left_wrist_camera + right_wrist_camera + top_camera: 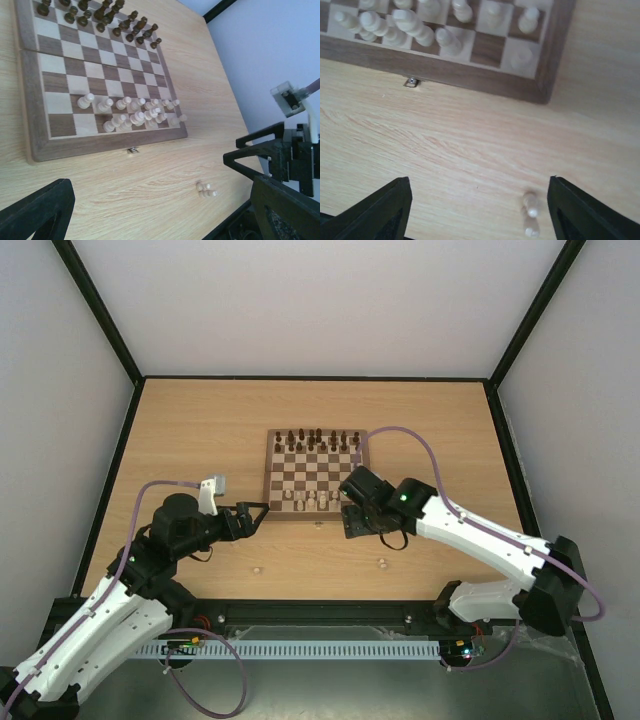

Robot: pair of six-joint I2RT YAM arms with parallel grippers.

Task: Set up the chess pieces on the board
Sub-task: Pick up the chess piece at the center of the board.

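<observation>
The right claw gapes empty, its arm stretched low before the board. The left claw gapes empty too. Pale chess pieces crowd the board's near rows; a few lie on the bench.

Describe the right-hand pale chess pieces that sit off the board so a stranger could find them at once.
Find the chessboard in the middle of the table. From its right corner on the side with the latch, move a little toward the table's near edge. Two tiny pale pieces sit close together on bare wood, off the board, unlike the pale rows standing on squares.
</observation>
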